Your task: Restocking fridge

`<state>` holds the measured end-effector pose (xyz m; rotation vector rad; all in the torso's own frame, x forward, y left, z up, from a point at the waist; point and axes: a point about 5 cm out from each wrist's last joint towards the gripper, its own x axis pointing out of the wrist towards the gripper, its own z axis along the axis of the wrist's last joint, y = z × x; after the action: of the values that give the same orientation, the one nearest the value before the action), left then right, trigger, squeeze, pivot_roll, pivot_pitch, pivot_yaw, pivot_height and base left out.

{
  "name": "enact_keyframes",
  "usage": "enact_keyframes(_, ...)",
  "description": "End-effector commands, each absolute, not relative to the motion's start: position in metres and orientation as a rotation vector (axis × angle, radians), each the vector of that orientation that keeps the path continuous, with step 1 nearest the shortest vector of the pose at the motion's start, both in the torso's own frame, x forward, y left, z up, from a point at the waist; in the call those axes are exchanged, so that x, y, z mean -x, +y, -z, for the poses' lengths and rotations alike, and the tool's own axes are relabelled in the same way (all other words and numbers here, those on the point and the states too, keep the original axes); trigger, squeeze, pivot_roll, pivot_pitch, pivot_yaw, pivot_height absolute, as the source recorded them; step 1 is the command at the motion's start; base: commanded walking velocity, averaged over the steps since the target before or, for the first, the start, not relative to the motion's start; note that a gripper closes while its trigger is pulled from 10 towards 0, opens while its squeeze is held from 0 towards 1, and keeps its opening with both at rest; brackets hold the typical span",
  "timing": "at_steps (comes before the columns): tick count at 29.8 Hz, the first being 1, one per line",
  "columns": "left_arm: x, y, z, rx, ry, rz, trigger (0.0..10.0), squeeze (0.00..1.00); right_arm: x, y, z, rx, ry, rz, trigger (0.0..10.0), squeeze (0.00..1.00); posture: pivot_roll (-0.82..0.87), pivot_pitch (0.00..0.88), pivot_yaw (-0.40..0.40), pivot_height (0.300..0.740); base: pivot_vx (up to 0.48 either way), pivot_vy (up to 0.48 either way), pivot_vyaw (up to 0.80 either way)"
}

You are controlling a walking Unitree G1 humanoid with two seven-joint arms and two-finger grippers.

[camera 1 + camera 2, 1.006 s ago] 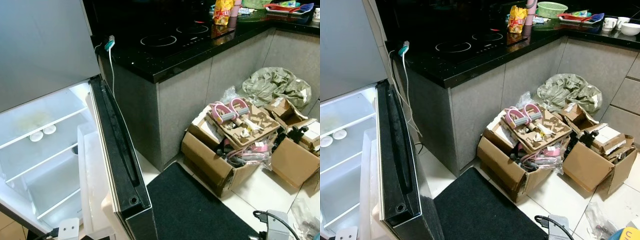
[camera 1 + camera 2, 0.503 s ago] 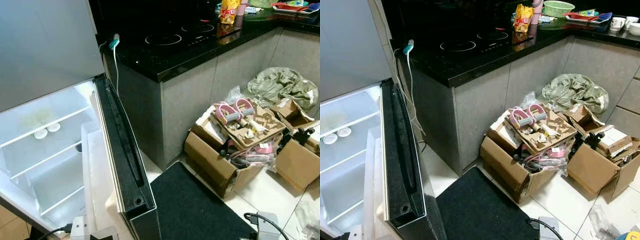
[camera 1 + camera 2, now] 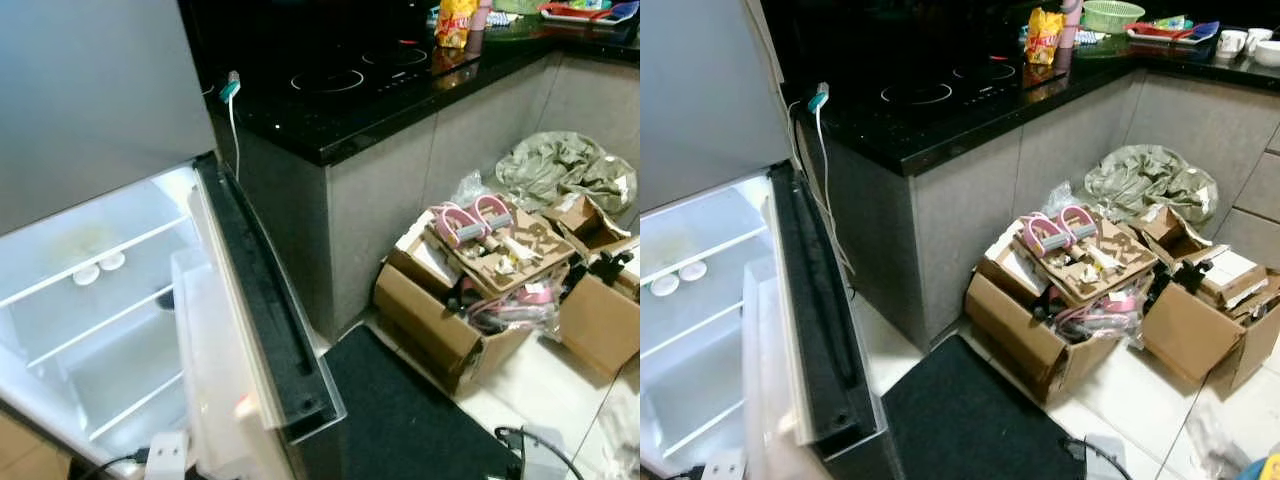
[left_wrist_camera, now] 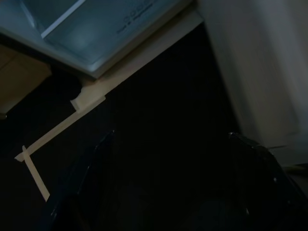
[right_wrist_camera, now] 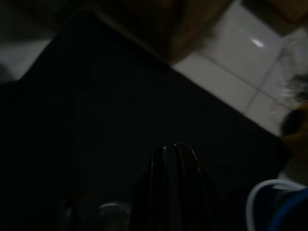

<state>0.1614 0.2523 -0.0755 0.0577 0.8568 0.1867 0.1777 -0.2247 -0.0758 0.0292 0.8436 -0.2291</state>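
Fingers: L gripper (image 4: 163, 192) has its two black fingers spread well apart, nothing between them, pointing down at dark floor beside the fridge's lower edge. R gripper (image 5: 174, 187): one dark rounded finger mass over the black mat; cannot tell whether open or closed, nothing visibly held. Both arms hang low and are moving.

Fridge (image 3: 90, 290) sits at the scene's left, door (image 3: 262, 330) swung open toward the robot, its black gasket edge running near-to-far. Interior lit, approx. 3 wire-edged shelves, nearly bare: 2 small white round items (image 3: 98, 267) on the upper shelf. Door bin (image 3: 215, 380) of clear plastic has something small and orange low in it.

Key relation: no stock item is in either gripper. Likely supplies lie right and farther off, so the R arm is nearer them and the L arm nearer the fridge opening. Judgement: fetch step not yet begun.

Count, right side on the tiled floor: approx. 3 open cardboard boxes (image 3: 1040, 340) of mixed clutter, 1 pair of pink-handled items (image 3: 1058, 228) on top, 1 crumpled green-grey bag (image 3: 1150, 182). Black counter (image 3: 940, 110) with 1 induction hob (image 3: 945, 85), 1 yellow snack packet (image 3: 1043, 35), 1 green basket (image 3: 1112, 15), 2 white cups (image 3: 1245, 45) at far right. 1 black mat (image 3: 970, 420) near.
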Motion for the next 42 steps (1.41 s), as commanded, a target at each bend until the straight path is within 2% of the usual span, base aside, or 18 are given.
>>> enact_keyframes(1,-0.159,0.253,0.077,-0.055,0.864,-0.185,10.0,0.00,-0.179,-0.225,0.075,-0.021,0.835,0.224,10.0,0.00,-0.04,0.069,0.043,0.740,0.000,0.405,0.00)
enact_keyframes(5,-0.161,0.251,0.076,-0.054,0.857,-0.180,10.0,0.00,-0.179,-0.225,0.075,-0.023,0.833,0.225,10.0,0.00,-0.04,0.070,0.042,0.740,0.000,0.402,0.00)
enact_keyframes(38,-0.183,0.236,0.070,-0.071,0.827,-0.083,10.0,0.00,-0.174,-0.227,0.077,-0.034,0.838,0.249,10.0,0.00,-0.05,0.060,0.053,0.740,0.000,0.000,0.00)
enact_keyframes(42,-0.187,0.234,0.068,-0.063,0.806,-0.074,10.0,0.00,-0.176,-0.225,0.076,-0.035,0.835,0.242,10.0,0.00,-0.05,0.060,0.053,0.740,-0.266,0.000,0.00)
